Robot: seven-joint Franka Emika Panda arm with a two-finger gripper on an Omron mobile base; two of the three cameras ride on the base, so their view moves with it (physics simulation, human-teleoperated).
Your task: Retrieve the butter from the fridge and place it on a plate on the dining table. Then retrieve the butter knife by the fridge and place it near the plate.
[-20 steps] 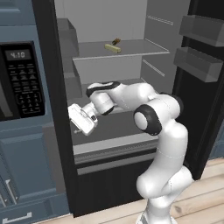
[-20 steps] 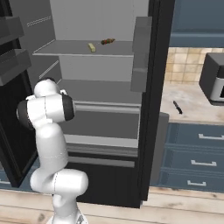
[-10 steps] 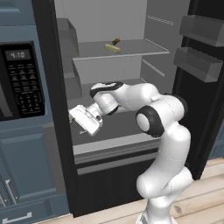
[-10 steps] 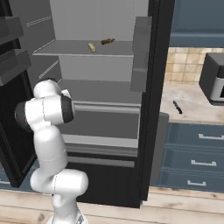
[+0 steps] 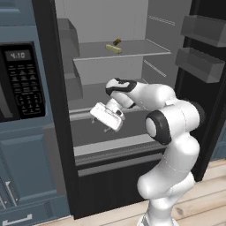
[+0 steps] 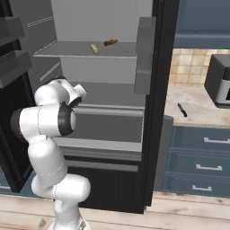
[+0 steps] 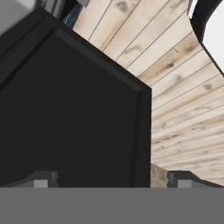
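The fridge (image 5: 54, 110) stands open, its pale grey inside showing. On its upper shelf lies the butter (image 5: 114, 48), a pale yellow stick, with a small brown lump (image 5: 117, 41) just behind it. From the right side the butter (image 6: 94, 48) shows on the same shelf. My gripper (image 5: 105, 120) hangs well below that shelf, in front of the lower shelf, pointing downward. It is open and empty; in the hand view its fingertips (image 7: 41, 179) stand wide apart over the fridge's black front. The butter knife (image 6: 181, 109) lies on the counter right of the fridge. Plate and dining table are out of view.
A microwave (image 5: 22, 81) sits in the blue-grey cabinet left of the fridge. Door bins (image 5: 203, 31) jut out on the right door. The marbled counter (image 6: 197, 101) over blue drawers carries a dark appliance (image 6: 220, 81). Wooden floor (image 7: 183, 87) lies below.
The hand has shifted right, toward the fridge's inside, and its jaws have stayed about as wide open. The butter and the knife have not moved.
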